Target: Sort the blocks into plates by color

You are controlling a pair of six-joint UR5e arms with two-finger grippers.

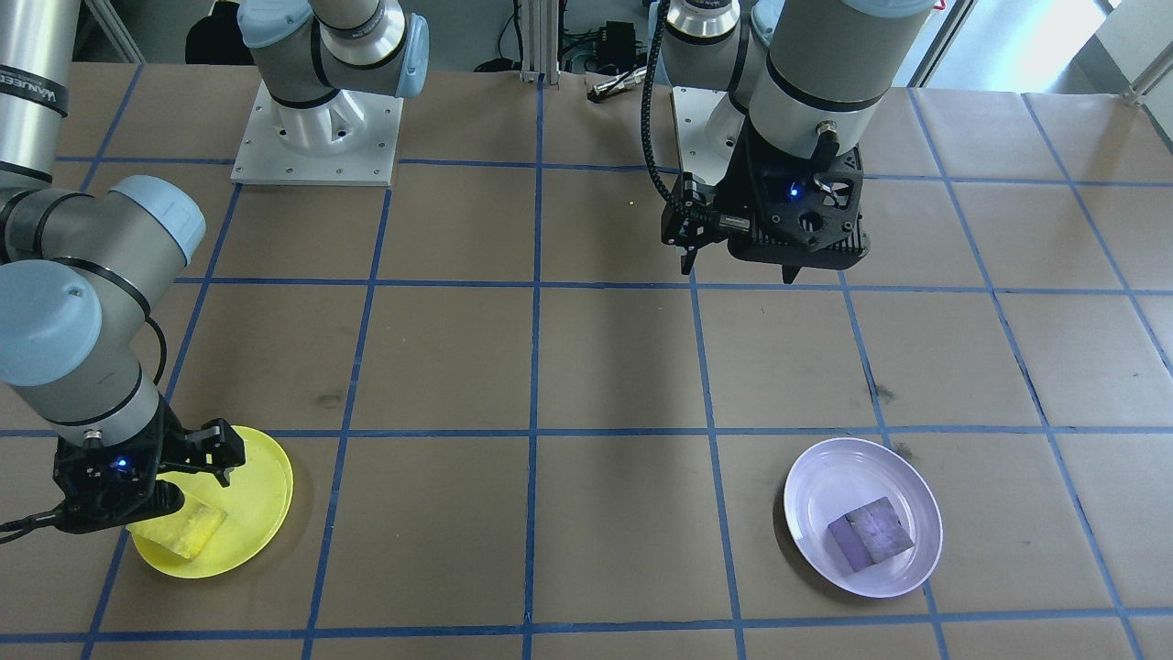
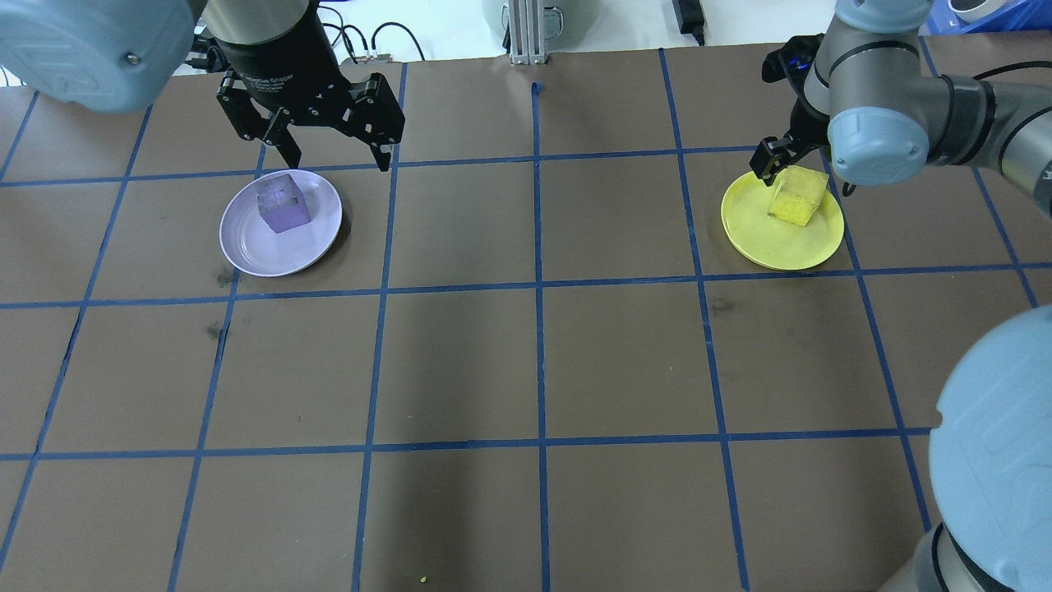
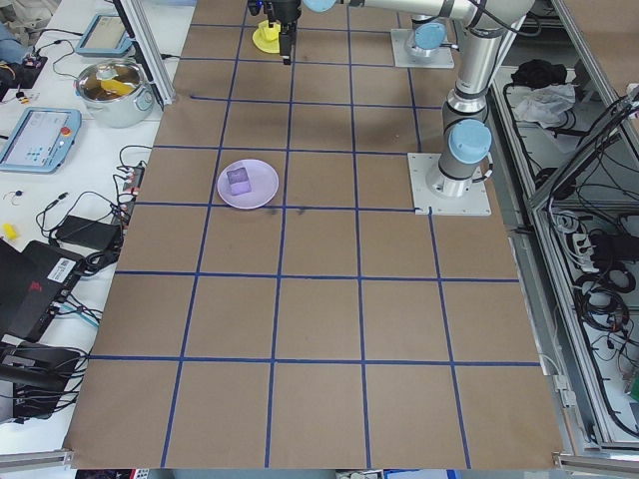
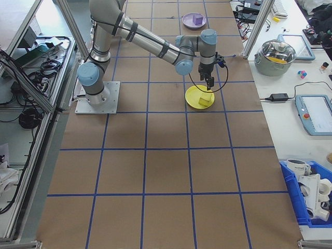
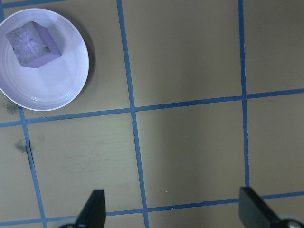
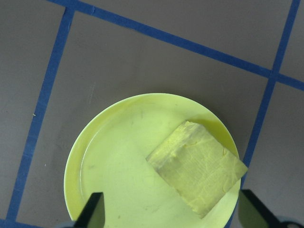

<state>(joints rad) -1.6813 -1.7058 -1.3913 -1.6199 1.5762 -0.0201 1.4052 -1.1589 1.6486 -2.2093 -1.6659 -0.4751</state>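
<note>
Yellow block point(image 2: 796, 196) rests in yellow plate point(image 2: 760, 238), purple block point(image 2: 283, 202) in lavender plate point(image 2: 246, 251); left tool point(image 2: 337, 136) and right tool point(image 6: 171, 213) both spread, empty; sorting looks finished, next: retract arms off the tabletop point(image 2: 534, 362).

I see 1 worn purple block point(image 2: 283, 204) resting in my lavender plate point(image 2: 246, 247) at far left. 1 rough yellow block point(image 2: 796, 196) sits in my yellow plate point(image 2: 764, 238) at far right.

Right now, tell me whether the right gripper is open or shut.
Open. The right gripper shows both fingertips spread wide above the yellow plate, neither touching the yellow block.
</note>
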